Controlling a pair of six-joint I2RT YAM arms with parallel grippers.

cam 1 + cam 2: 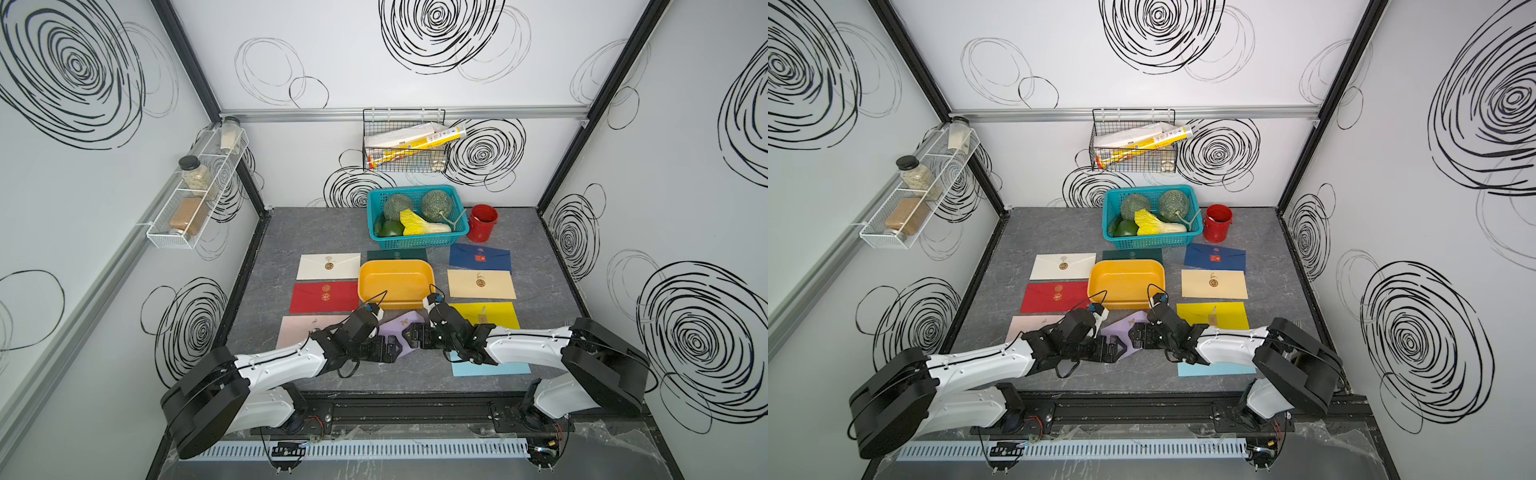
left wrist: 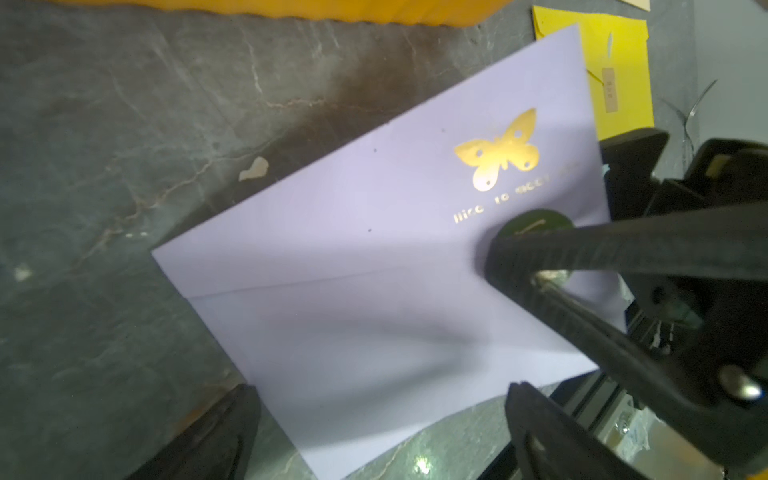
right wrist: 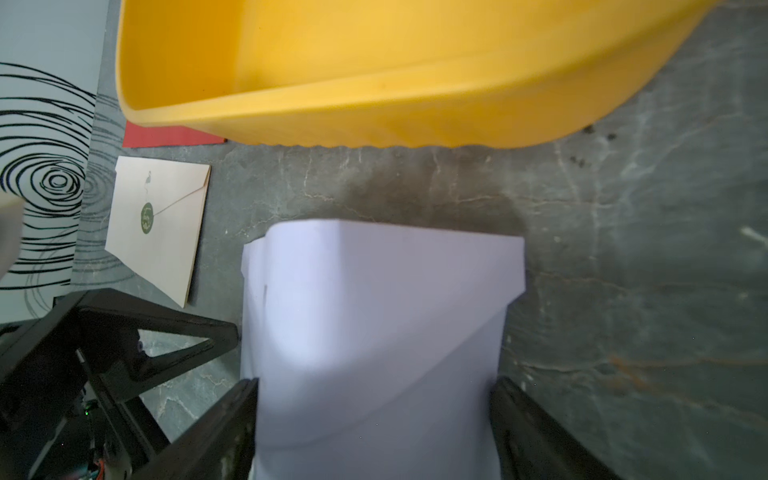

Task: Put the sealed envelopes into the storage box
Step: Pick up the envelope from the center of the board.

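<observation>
While both arms hung low over the grey table [image 1: 540, 332], the lilac envelope [image 1: 402, 326] sat between them. It was just in front of the storage box [image 1: 396, 263] and outside it. Seen from the right wrist, the right gripper [image 3: 374, 386] had one finger against each side edge of that envelope. The paper bowed upward between them, so it seemed pinched across its width, though the contact itself was blurred. The left gripper [image 2: 382, 415] was spread wide, its fingers [image 2: 224, 424] standing to either side of the envelope's end and clasping nothing.

Around the box the remaining envelopes lay flat on the table. The white envelope [image 1: 328, 266] and red envelope [image 1: 324, 296] lay to its left, and the dark green envelope [image 1: 397, 254] showed just behind it. The navy envelope [image 1: 480, 257], beige envelope [image 1: 481, 284] and yellow envelope [image 1: 494, 313] lay to its right. The pink envelope [image 1: 303, 332] lay partly under the left arm, and the light blue envelope [image 1: 490, 369] partly under the right.
</observation>
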